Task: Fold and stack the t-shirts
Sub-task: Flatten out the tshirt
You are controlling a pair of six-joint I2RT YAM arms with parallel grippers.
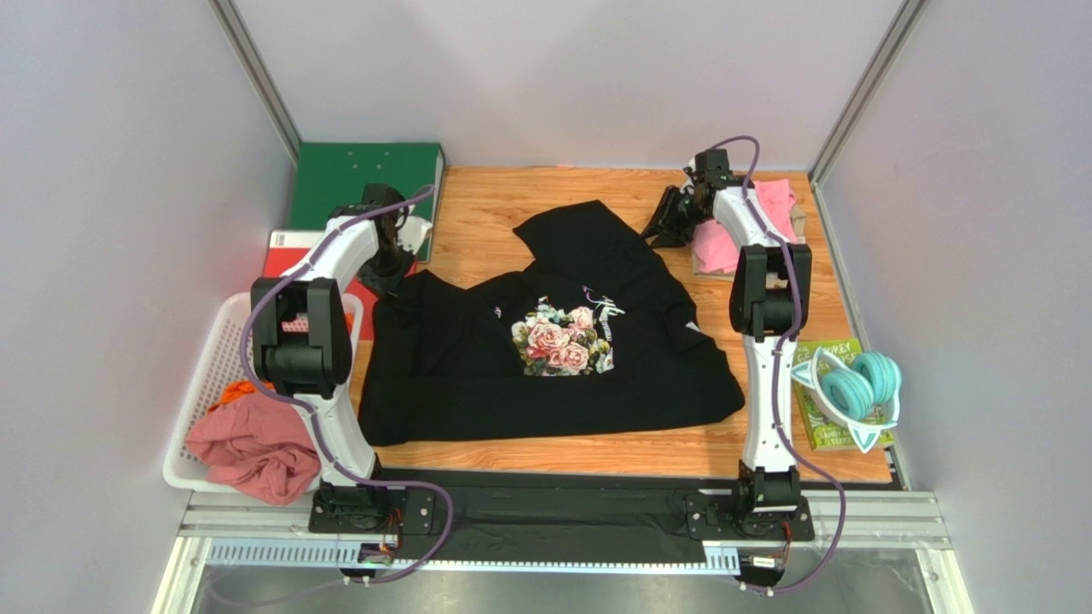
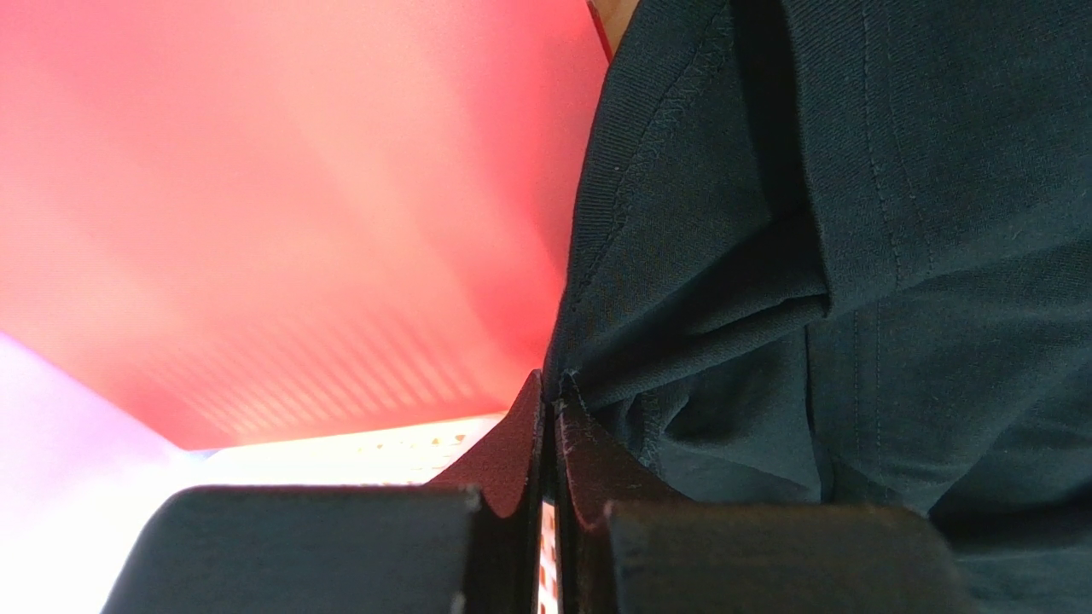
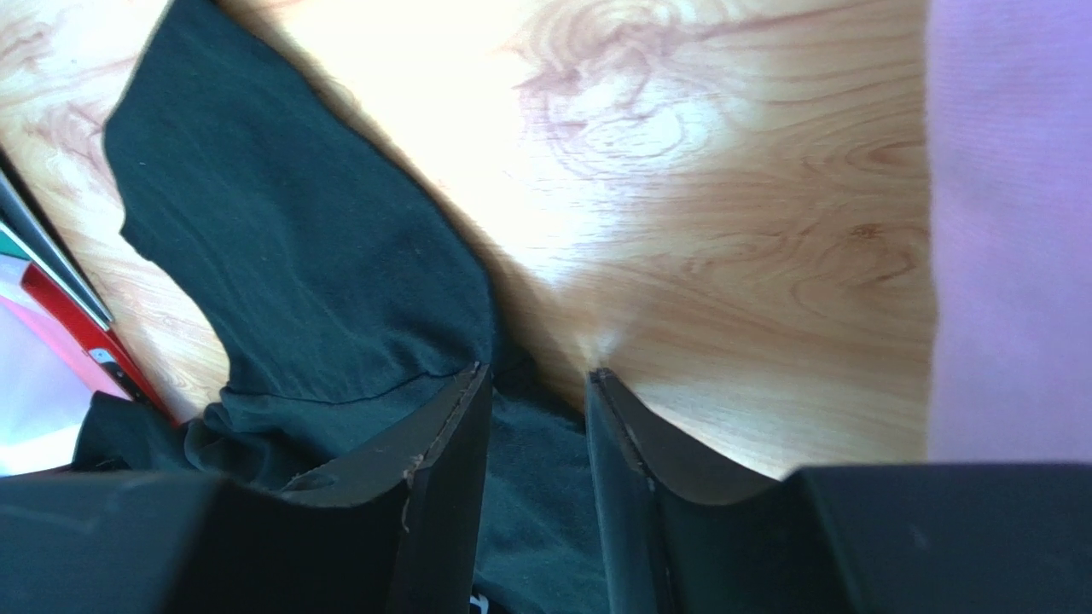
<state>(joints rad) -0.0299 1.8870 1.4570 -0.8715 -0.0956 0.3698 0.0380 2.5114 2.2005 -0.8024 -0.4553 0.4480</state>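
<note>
The black t-shirt (image 1: 564,371) with a rose print lies spread on the wooden table (image 1: 487,192). My left gripper (image 1: 388,278) is at its left upper corner. In the left wrist view the gripper (image 2: 554,394) is shut on a hem fold of the black t-shirt (image 2: 820,230). My right gripper (image 1: 659,233) is at the shirt's upper right edge. In the right wrist view it (image 3: 538,377) is open, with the black t-shirt (image 3: 321,282) lying between and below the jaws. A folded pink t-shirt (image 1: 764,220) lies at the back right and shows in the right wrist view (image 3: 1013,230).
A white basket (image 1: 221,335) at the left holds a dusty-rose t-shirt (image 1: 254,454) and an orange one (image 1: 239,392). A green binder (image 1: 365,183) and a red binder (image 1: 287,251) lie at the back left. A pair of teal headphones sits on a green packet at the right.
</note>
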